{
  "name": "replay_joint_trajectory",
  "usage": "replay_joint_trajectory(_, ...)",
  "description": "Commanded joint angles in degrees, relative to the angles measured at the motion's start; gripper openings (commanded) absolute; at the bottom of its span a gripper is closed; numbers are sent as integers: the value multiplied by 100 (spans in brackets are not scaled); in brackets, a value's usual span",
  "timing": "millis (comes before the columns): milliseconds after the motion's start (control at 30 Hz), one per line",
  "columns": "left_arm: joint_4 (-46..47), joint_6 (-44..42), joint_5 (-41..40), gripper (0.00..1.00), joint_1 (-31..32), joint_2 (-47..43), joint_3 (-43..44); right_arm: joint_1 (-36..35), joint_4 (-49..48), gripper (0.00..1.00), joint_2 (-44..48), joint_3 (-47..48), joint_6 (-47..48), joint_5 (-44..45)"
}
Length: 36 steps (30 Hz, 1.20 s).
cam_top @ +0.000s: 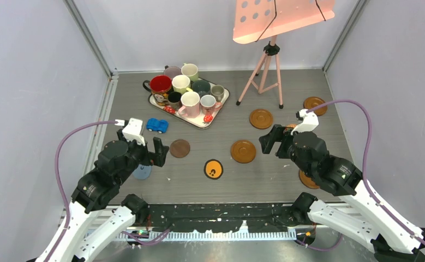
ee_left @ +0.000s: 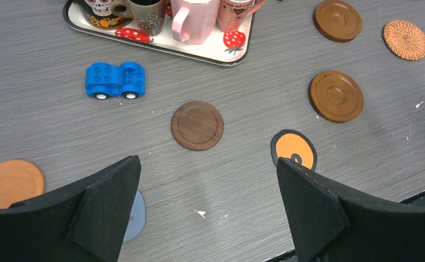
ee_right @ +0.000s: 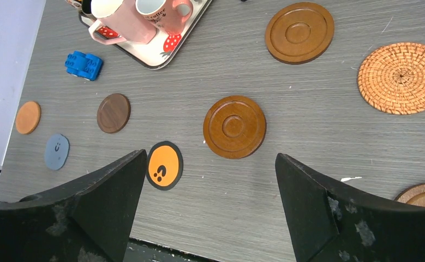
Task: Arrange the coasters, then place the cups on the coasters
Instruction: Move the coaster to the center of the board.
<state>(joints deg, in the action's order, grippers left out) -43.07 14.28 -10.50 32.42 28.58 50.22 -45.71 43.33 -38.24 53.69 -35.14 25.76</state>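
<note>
Several cups stand packed on the strawberry-print tray at the back left. Coasters lie scattered on the grey table: dark wood, black with orange centre, and glossy brown ones. A blue coaster and a plain orange one lie by my left gripper, which hangs open and empty above bare table. My right gripper is open and empty too, near the front of the glossy brown coaster. A woven coaster lies to its right.
A blue toy car sits in front of the tray. A pink stand on a tripod rises at the back centre. Pale walls close in the left, right and back sides. Another brown coaster peeks beside my right finger.
</note>
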Motion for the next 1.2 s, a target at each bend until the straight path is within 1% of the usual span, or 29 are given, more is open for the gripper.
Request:
replay_joint_trajectory(0, 222, -125, -22, 99, -34, -73, -2, -27, -222, 95, 43, -17, -183, 176)
replay_joint_trajectory(467, 257, -190, -106, 100, -34, -170, -147, -33, -212, 95, 42, -72, -287, 199)
replay_joint_trajectory(633, 264, -276, -188, 100, -35, -206, -203, -29, -218, 95, 3, -172, -641, 626)
replay_joint_trajectory(767, 389, -253, -174, 100, -34, -336, -404, -28, -165, 96, -25, -355, -1174, 1092)
replay_joint_trajectory(867, 405, -206, -156, 100, -34, -383, -521, -33, -148, 96, -89, -413, -1306, 1291)
replay_joint_trajectory(1033, 422, -180, -58, 100, -37, -391, -585, -28, -282, 99, -400, -485, -1058, 1402)
replay_joint_trajectory(1167, 422, -228, -137, 100, -35, -456, -588, -26, -727, 94, -849, -638, -496, 1534)
